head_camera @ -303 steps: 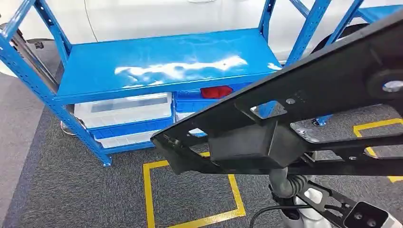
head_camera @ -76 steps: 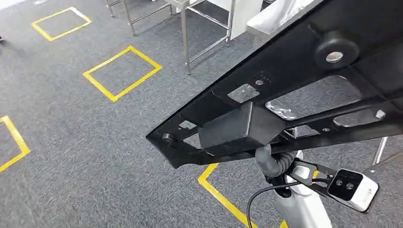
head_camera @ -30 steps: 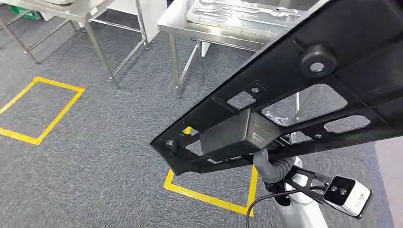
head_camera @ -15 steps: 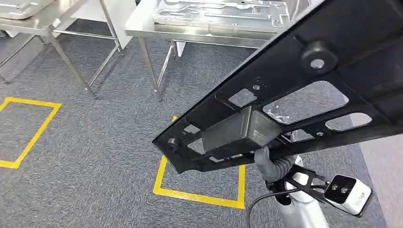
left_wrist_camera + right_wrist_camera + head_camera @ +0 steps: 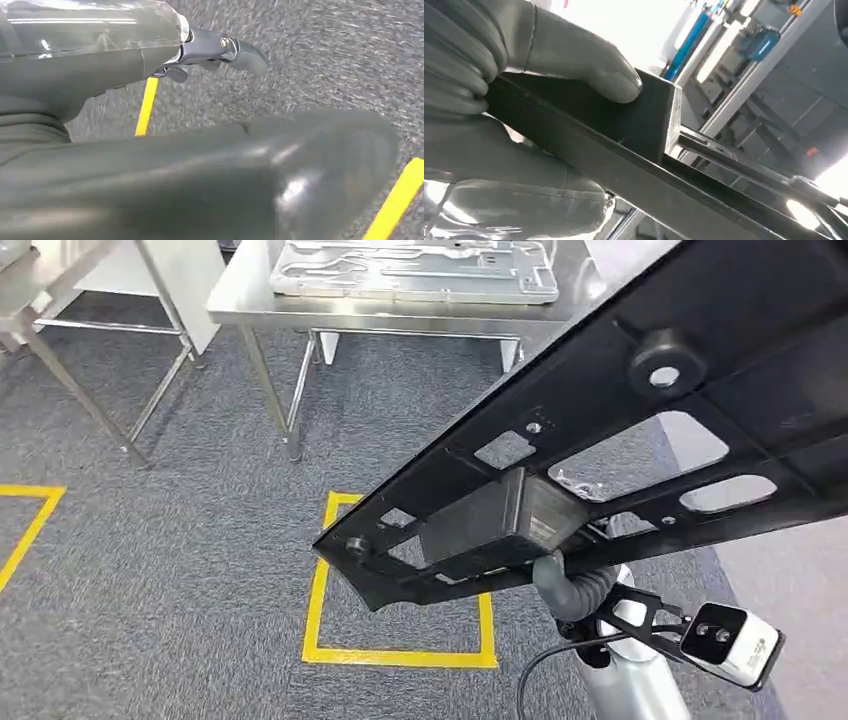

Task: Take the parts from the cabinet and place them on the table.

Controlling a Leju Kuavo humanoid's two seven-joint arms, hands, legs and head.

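no readable text, labels or signs

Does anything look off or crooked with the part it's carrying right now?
The black frame part rides tilted, one end low and the other high. The right hand grips it by its box section. No damage or spill shows, and the steel table looks orderly.

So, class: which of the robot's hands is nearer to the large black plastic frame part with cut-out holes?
Right. The right hand grips the black plastic frame part itself, thumb pressed on its boxy block. The left hand hangs apart from it, over grey carpet.
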